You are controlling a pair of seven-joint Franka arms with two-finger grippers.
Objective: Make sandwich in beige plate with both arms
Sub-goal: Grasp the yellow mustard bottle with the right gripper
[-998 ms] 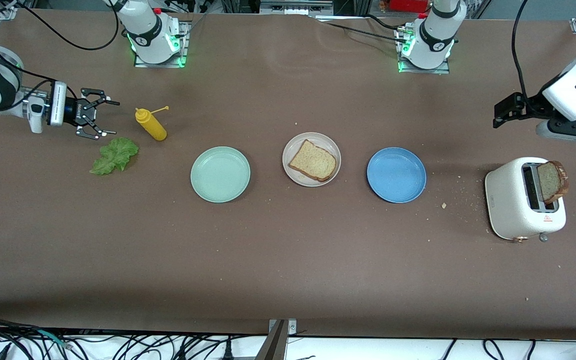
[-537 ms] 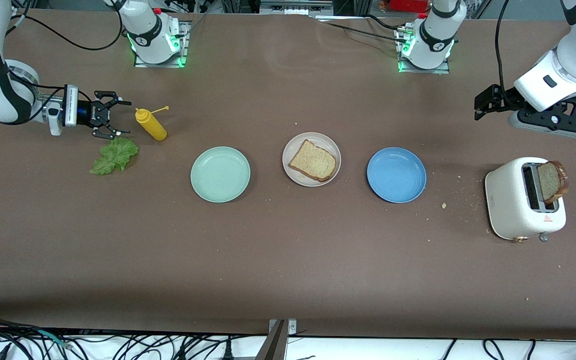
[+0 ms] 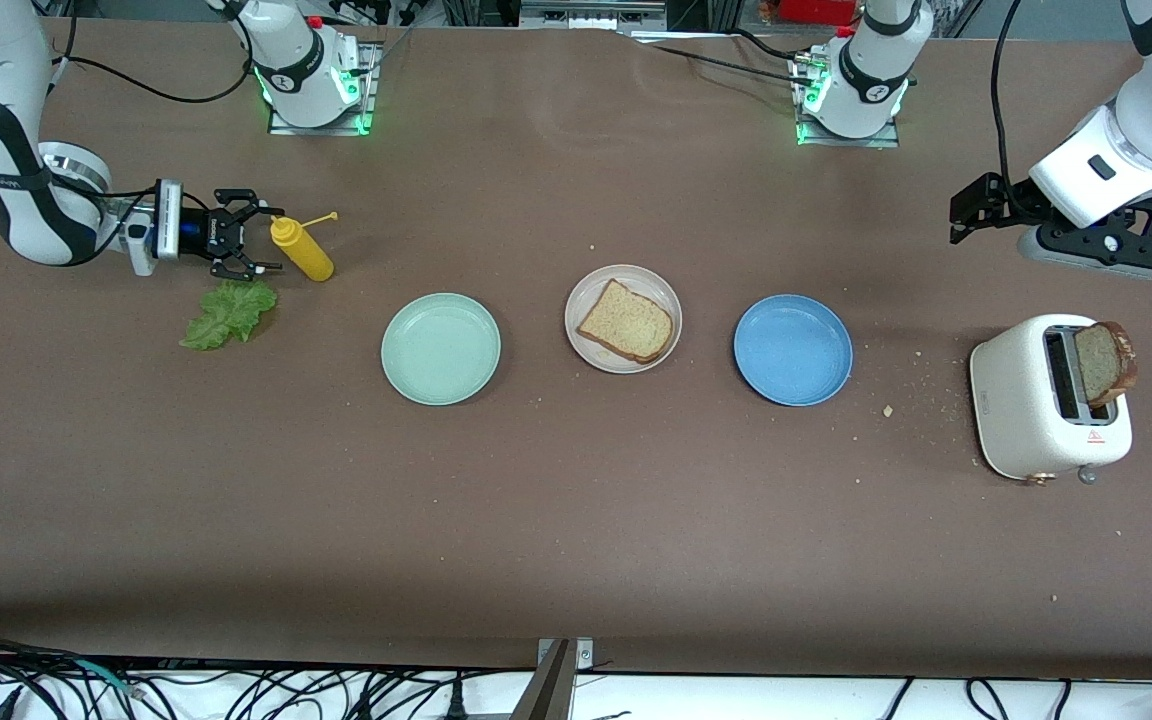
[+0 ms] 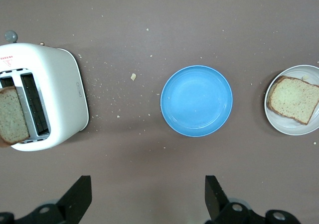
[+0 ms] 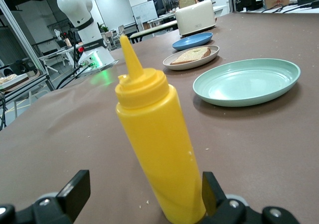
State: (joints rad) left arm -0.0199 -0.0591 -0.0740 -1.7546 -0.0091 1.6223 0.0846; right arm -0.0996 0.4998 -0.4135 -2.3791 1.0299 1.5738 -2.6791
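The beige plate sits mid-table with one brown bread slice on it. A second bread slice stands in the white toaster. The green lettuce leaf lies on the table toward the right arm's end. My right gripper is open, low beside the lettuce, with a yellow mustard bottle just ahead of its fingertips, not clamped. My left gripper is open and empty in the air over bare table near the toaster; in its wrist view it shows nothing between the fingers.
The mustard bottle stands upright next to the lettuce. A mint green plate and a blue plate flank the beige plate. Crumbs lie scattered between the blue plate and the toaster.
My right gripper has moved along the table toward the mustard bottle, so the bottle now stands just ahead of its fingertips. My left arm has swung and shifted slightly toward the table's middle.
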